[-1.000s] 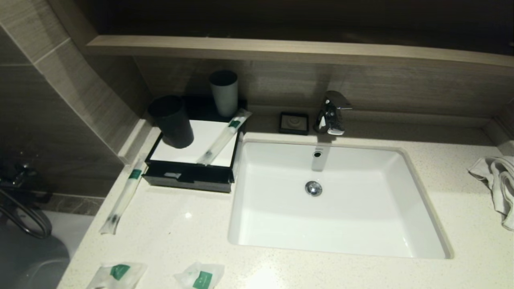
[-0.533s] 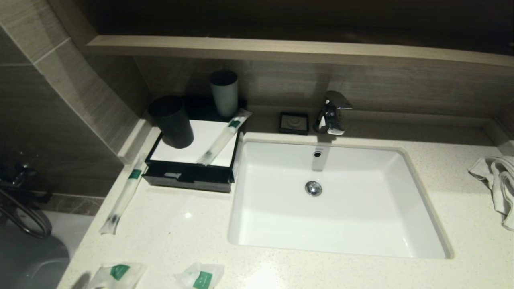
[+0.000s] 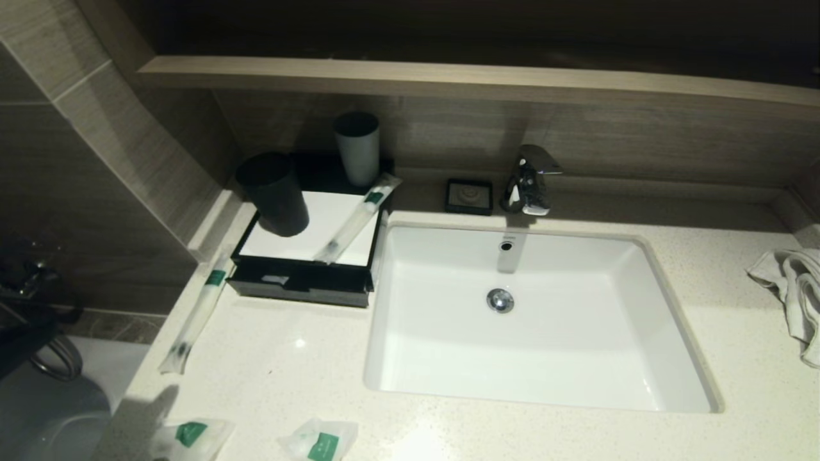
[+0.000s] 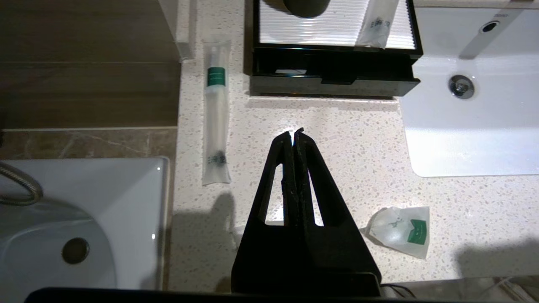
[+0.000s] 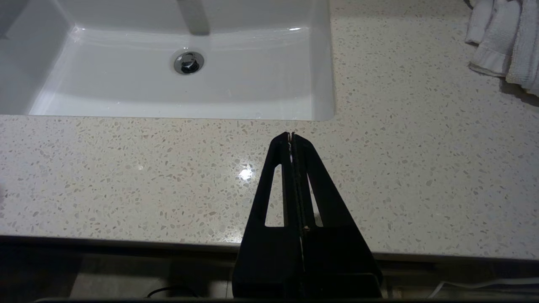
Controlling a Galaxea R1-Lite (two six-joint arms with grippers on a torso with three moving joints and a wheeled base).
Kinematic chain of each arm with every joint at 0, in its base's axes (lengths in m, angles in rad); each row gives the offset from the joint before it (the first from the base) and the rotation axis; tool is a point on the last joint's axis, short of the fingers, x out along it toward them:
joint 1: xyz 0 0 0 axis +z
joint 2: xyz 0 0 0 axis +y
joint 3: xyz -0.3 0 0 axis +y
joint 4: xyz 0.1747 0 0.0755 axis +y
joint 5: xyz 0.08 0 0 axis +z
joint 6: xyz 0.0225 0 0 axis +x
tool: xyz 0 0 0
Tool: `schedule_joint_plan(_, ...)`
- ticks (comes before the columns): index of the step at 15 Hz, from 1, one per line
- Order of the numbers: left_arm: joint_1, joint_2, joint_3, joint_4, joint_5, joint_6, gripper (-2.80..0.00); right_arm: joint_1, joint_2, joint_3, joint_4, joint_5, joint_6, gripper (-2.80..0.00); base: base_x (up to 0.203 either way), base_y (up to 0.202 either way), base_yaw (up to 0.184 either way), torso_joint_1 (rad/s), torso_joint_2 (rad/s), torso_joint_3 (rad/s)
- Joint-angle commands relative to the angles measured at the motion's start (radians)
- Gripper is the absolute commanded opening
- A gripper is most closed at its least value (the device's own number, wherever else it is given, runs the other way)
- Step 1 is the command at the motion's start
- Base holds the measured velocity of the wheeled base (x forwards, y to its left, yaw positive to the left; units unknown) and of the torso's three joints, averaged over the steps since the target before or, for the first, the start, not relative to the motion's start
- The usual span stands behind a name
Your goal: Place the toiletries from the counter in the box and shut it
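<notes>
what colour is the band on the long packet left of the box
Green, on the long packet; clearest in the left wrist view.

Black, tapered, slotted fingers (image 4: 305,176); apparently ridged inner faces.

a dark shadow has spread over the counter (image 3: 269,358) edge beside the left pouch (image 3: 192,438), partly covering it.

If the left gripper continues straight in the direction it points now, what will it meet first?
Probably the bare counter. The shut left gripper points over open stone toward the front drawer of the box, the first object in that line if it stays above the surface. Its height is unclear.
</notes>
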Motion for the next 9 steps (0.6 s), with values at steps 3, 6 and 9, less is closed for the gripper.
schedule_joint_plan(3, -0.042, 0.146, -0.005, -0.073, 0.0, -0.012, -2.8, 0.0, 0.0, 0.0, 0.0, 0.0, 0.0, -2.8, 0.0, 0.0, 0.0, 0.0, 0.0, 0.0)
schedule_joint_plan(6, -0.075, 0.2, -0.013, -0.107, 0.002, -0.012, -2.8, 0.0, 0.0, 0.0, 0.001, -0.001, 0.0, -2.8, 0.0, 0.0, 0.0, 0.0, 0.0, 0.0)
schedule_joint_plan(9, -0.09, 0.245, -0.022, -0.127, 0.004, -0.01, -2.8, 0.0, 0.0, 0.0, 0.0, 0.0, 0.0, -2.8, 0.0, 0.0, 0.0, 0.0, 0.0, 0.0)
